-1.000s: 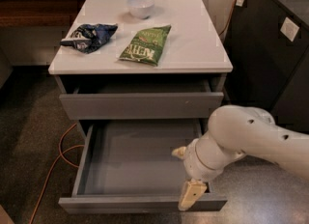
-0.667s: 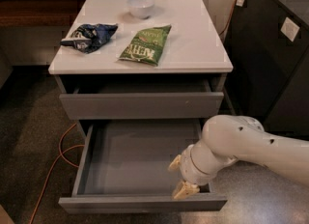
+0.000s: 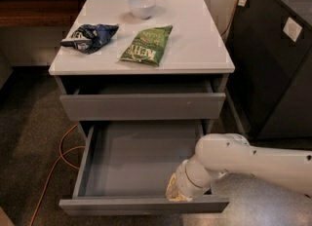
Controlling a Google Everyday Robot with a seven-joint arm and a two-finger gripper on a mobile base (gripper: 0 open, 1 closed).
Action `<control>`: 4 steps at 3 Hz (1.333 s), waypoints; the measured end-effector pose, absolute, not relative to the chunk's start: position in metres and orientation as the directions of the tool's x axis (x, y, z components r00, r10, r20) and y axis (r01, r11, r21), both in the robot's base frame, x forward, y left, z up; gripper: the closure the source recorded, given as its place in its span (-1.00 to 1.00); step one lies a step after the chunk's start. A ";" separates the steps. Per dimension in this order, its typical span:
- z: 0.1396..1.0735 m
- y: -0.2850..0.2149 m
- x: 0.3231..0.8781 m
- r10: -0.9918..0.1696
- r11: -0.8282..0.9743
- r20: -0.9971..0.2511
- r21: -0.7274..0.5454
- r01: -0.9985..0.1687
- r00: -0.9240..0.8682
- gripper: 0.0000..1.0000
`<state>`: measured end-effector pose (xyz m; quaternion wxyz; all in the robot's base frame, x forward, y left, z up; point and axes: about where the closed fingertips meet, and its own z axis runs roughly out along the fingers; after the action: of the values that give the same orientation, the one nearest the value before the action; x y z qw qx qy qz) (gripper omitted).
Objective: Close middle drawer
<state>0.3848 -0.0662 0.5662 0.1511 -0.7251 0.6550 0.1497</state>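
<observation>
The middle drawer [image 3: 122,204] of the white-topped cabinet [image 3: 195,49] is pulled far out, and its wide grey box shows nothing inside. My white arm reaches in from the lower right. My gripper [image 3: 176,191] is at the drawer's front right, just behind the front panel and against its inner side. The taller-fronted top drawer [image 3: 141,105] above is pulled out a little. The lowest drawer is hidden beneath the open one.
On the cabinet top lie a white bowl [image 3: 141,6], a green chip bag [image 3: 147,45] and a blue bag [image 3: 88,36]. A dark cabinet [image 3: 273,64] stands close on the right. An orange cable [image 3: 61,152] runs over the floor at the left.
My gripper has moved down at the drawer's front edge and the arm has come down with it. The drawer stays pulled out as before.
</observation>
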 end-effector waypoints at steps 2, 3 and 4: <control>0.501 -0.054 0.373 -0.903 -0.140 -0.412 0.012 -0.990 0.122 1.00; 0.473 -0.042 0.364 -0.902 -0.161 -0.407 0.011 -0.987 0.143 1.00; 0.462 -0.037 0.359 -0.902 -0.169 -0.404 0.011 -0.986 0.150 1.00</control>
<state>0.3590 -0.0372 0.4615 0.1288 -0.7472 0.6317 0.1613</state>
